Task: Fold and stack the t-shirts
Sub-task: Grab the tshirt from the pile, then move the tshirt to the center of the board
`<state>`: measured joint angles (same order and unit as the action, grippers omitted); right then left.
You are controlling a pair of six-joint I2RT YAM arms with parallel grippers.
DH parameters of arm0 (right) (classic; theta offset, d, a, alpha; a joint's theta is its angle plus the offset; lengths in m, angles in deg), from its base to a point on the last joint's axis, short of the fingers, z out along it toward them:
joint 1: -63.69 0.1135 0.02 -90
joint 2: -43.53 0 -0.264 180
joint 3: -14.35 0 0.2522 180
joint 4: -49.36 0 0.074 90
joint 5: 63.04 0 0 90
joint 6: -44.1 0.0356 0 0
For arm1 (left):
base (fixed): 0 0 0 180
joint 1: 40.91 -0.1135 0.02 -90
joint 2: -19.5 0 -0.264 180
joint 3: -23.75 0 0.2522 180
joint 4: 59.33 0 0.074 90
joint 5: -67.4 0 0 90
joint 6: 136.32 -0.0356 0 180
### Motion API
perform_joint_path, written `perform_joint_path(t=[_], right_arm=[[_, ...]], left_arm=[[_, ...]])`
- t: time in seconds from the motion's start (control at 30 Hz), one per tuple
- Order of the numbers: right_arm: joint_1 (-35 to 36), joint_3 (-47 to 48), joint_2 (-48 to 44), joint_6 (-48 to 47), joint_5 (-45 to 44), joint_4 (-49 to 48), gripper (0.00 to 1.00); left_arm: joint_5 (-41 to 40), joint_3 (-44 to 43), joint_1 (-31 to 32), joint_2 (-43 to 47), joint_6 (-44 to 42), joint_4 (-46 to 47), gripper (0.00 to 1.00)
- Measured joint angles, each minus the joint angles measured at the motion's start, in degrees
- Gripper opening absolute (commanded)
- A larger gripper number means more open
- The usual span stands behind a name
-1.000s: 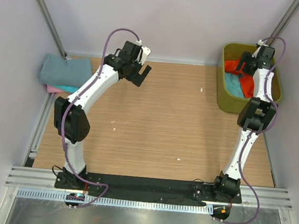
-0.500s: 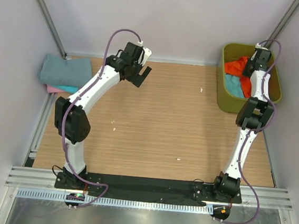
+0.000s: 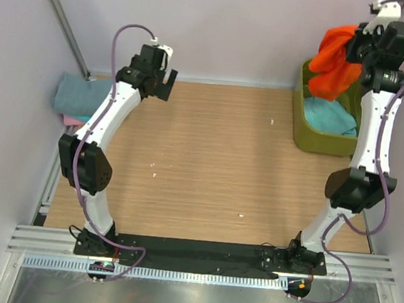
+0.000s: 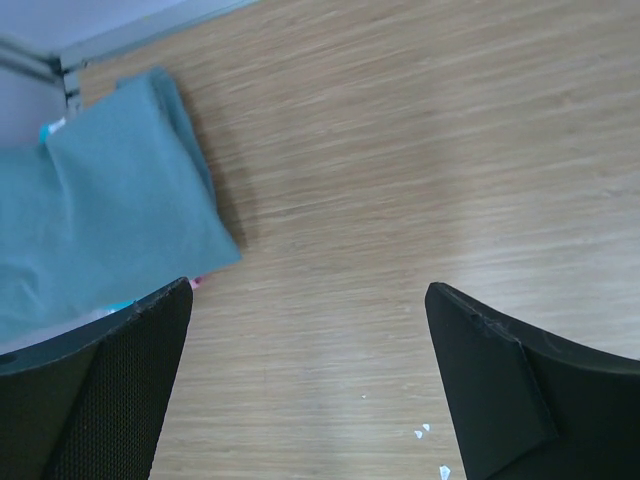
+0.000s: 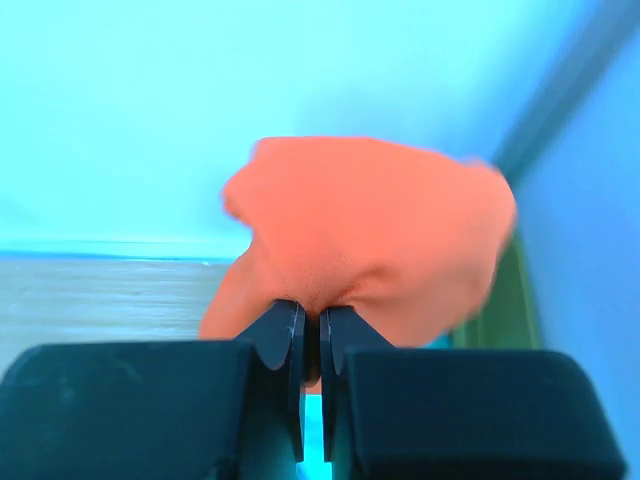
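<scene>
Currently | right gripper (image 3: 357, 46): closed on the orange t-shirt (image 3: 332, 60), bunched and hanging above the olive tub (image 3: 305, 135) | left gripper (image 4: 305, 385): jaws wide, empty, near the folded teal stack (image 3: 86, 94) | table (image 3: 216, 153) centre lies left of the shirt.

Top view: the grey-blue shirt (image 3: 86, 94) covers a pink shirt (image 3: 67, 119) and a teal shirt (image 3: 92, 120) except for their edges at 6 o'clock. The hanging orange shirt (image 3: 336, 60) hides part of the far wall of the olive tub (image 3: 310, 139).

Right wrist view: the orange cloth is blurred, and its pinched part is hidden inside the right gripper (image 5: 311, 345).

Left wrist view: the left gripper (image 4: 308, 290) has its fingers cut off at 6 o'clock.
</scene>
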<state>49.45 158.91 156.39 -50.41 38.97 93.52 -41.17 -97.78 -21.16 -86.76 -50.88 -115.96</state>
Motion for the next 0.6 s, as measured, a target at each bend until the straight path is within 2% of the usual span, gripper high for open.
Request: perform_joint_path(t=[0.1,0.17,0.27,0.37,0.47,0.5,0.6], right_arm=[[7.0,-3.8,-10.4,-7.1,2.3,-1.3,0.01],[14.7,-7.1,-16.1,-12.5,3.4,-2.1,0.01],[24.7,-8.0,-19.1,-17.4,5.8,-1.9,0.01],[28.5,-4.8,-18.1,-18.1,7.2,-0.6,0.01],[28.3,-3.7,-17.2,-16.0,6.5,-0.7,0.41],[28.2,-4.7,-17.2,-15.1,5.4,-1.3,0.61],[28.0,-12.3,-18.9,-14.2,1.5,-3.7,0.89]], left_arm=[[0.2,-0.1,-4.2,0.0,3.0,-0.1,1.00],[0.6,-0.1,-6.5,0.0,4.9,-0.3,1.00],[1.2,0.3,-8.9,0.0,7.7,-0.2,1.00],[1.5,1.2,-10.0,0.0,9.2,-0.3,0.99],[1.5,1.5,-10.2,-0.1,9.9,-0.7,1.00],[1.6,1.5,-10.2,-0.1,10.1,-0.7,1.00],[1.8,1.5,-10.2,-0.1,10.2,-0.7,0.99]])
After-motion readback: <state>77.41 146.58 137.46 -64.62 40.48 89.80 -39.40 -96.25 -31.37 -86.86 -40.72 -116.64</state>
